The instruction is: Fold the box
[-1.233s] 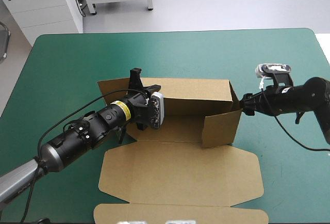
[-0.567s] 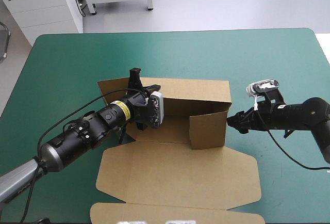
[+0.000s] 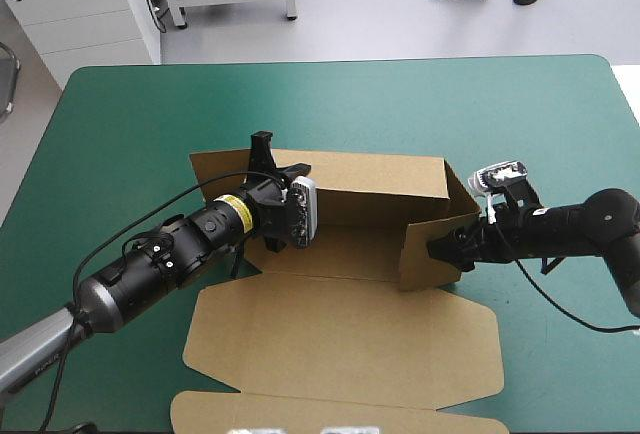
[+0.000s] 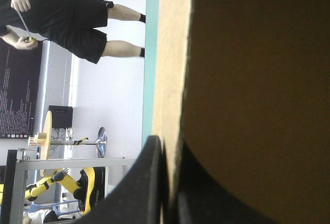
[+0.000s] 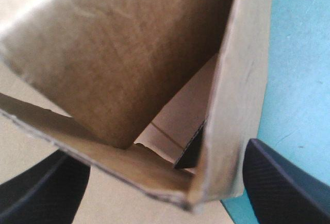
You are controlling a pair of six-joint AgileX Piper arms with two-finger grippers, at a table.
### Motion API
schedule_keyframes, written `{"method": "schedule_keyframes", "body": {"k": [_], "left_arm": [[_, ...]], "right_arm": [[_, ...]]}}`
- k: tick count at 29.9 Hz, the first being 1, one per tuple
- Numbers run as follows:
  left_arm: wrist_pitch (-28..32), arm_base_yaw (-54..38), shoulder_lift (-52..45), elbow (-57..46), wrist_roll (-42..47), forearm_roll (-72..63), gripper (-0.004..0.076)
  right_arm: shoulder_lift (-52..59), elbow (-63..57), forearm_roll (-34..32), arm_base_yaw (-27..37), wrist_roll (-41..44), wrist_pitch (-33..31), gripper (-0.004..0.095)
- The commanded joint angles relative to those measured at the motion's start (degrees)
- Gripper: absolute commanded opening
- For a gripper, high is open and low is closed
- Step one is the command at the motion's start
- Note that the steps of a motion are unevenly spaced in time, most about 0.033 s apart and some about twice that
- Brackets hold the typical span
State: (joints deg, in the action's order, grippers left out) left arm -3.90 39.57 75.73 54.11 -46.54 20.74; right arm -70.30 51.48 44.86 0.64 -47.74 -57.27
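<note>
Board is judged light and stiff, creasing only along its scored lines, and easily dented at a pinched edge; hold is best taken on free wall tops and flap edges, near a fold. The brown box [image 3: 350, 334] is laid mid-table on the teal-green cover [image 3: 150, 104], with the far wall [image 3: 370, 174] raised and the lid panel [image 3: 340, 394] flat toward the near edge. The left gripper [image 4: 164, 146] is clamped on the far wall's top edge near its left end, with the board pinched between the black fingers. The right gripper [image 3: 442, 251] is spread wide, nothing gripped, with the right end's corner between its fingers. Against the earlier frames, the side flap [image 3: 430, 249] is swung back outward from its more inward position. The right gripper is moved in from beside the box to that corner. The left hold is unchanged.
</note>
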Motion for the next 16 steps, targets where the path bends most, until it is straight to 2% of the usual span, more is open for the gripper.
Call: {"method": "schedule_keyframes", "body": {"k": [1,4,7,11,13,16], "left_arm": [[-0.1,0.0,-1.2,0.6,2.2,-1.7,-0.0008],[-0.3,0.0,-1.2,0.6,2.2,-1.7,-0.0008],[-1.2,0.0,-1.2,0.6,2.2,-1.7,-0.0008],[-3.2,0.0,-1.2,0.6,2.2,-1.7,-0.0008],[-4.2,0.0,-1.2,0.6,2.4,-1.7,-0.0008],[-5.0,0.0,-1.2,0.6,3.2,-1.8,-0.0008]], "right_arm": [[0.8,1.3,5.0,0.2,-3.0,2.9,0.0737],[-0.2,1.3,6.4,-1.0,-4.8,4.3,0.0737],[-0.8,1.3,5.9,-5.6,-4.8,9.0,0.0737],[-1.3,1.3,-0.2,-12.3,0.6,20.0,0.0737],[-1.3,1.3,-3.9,-13.9,4.1,23.9,0.0735],[-1.3,1.3,-6.5,-14.7,7.9,27.6,0.0669]]}}
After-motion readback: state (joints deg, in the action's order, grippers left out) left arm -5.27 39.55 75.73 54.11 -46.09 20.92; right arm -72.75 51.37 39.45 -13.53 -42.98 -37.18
